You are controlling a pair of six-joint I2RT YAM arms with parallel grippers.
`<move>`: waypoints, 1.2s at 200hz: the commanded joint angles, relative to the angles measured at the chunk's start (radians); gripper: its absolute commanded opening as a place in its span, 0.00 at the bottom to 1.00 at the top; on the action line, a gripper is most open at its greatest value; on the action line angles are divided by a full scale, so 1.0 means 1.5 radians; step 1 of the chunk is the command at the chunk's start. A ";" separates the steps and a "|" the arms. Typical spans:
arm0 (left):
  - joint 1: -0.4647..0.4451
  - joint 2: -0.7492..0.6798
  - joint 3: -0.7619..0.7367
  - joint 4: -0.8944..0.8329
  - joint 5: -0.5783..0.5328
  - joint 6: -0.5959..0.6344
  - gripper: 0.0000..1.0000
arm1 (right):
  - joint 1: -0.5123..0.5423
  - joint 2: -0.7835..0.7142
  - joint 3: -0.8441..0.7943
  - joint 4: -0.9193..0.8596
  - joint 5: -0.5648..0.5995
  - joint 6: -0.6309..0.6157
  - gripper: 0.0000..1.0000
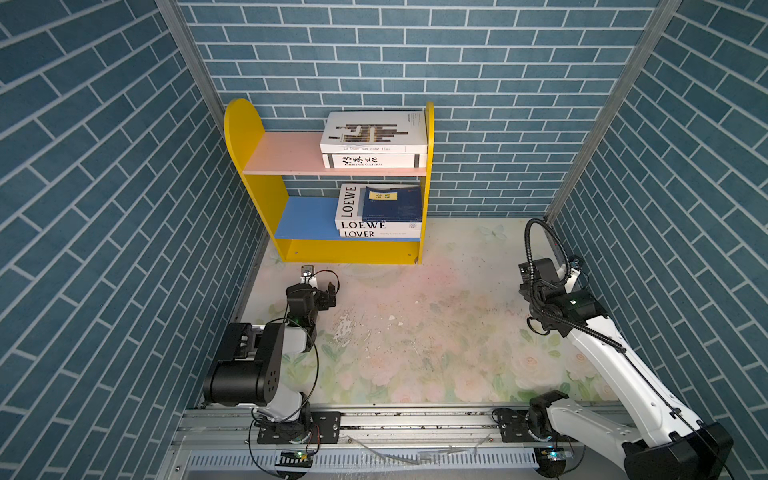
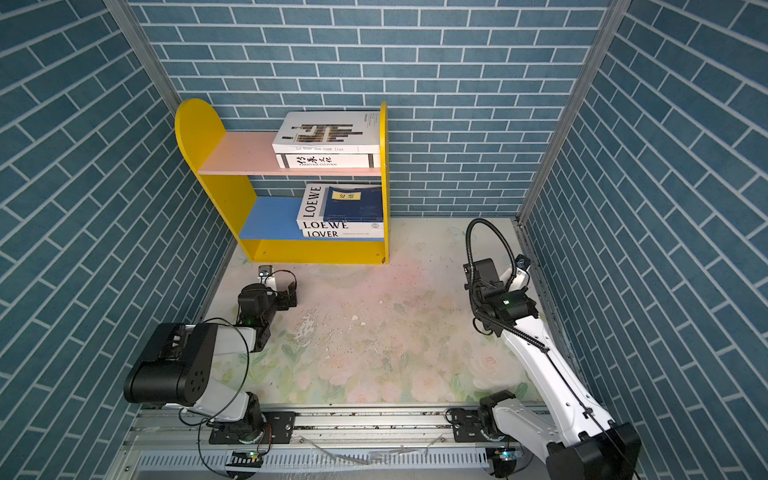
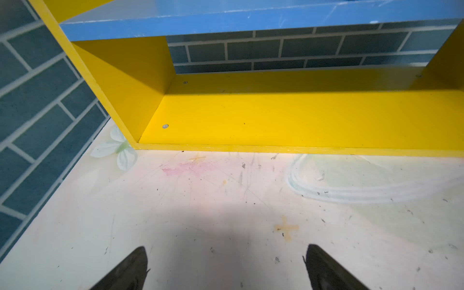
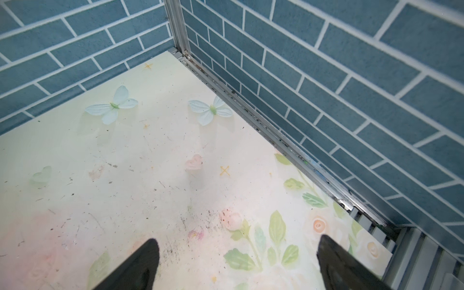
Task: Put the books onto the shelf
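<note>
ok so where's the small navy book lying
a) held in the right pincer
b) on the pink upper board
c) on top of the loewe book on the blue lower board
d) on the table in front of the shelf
c: in both top views the navy book lies flat on the LOEWE book, which tops the stack on the blue lower board of the shelf.
</note>
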 commanded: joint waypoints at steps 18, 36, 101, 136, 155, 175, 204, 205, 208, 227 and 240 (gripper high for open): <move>-0.001 0.003 0.014 0.017 -0.002 0.025 1.00 | -0.003 0.022 0.000 0.034 0.066 -0.031 0.98; -0.003 0.003 0.014 0.018 -0.003 0.026 1.00 | -0.002 0.028 -0.008 0.028 0.069 -0.047 0.98; -0.004 0.002 0.014 0.014 -0.003 0.026 1.00 | -0.041 0.008 -0.205 0.363 0.066 -0.371 0.99; -0.004 0.002 0.014 0.014 -0.004 0.025 1.00 | -0.117 0.027 -0.316 0.583 -0.005 -0.467 0.99; -0.004 0.001 0.014 0.014 -0.004 0.025 1.00 | -0.143 0.046 -0.399 0.776 -0.071 -0.516 0.98; -0.004 0.001 0.014 0.014 -0.003 0.026 1.00 | -0.151 0.089 -0.454 0.926 -0.097 -0.552 0.98; -0.004 0.001 0.013 0.015 -0.004 0.025 1.00 | -0.170 0.139 -0.456 1.012 -0.140 -0.579 0.97; -0.004 0.001 0.014 0.015 -0.004 0.025 1.00 | -0.171 0.142 -0.457 1.018 -0.141 -0.580 0.97; -0.004 0.000 0.014 0.015 -0.003 0.026 1.00 | -0.173 0.150 -0.458 1.035 -0.145 -0.583 0.97; -0.004 0.001 0.014 0.015 -0.003 0.025 1.00 | -0.183 0.201 -0.456 1.127 -0.170 -0.580 0.98; -0.004 0.001 0.013 0.015 -0.003 0.026 1.00 | -0.186 0.213 -0.422 1.067 -0.207 -0.578 0.94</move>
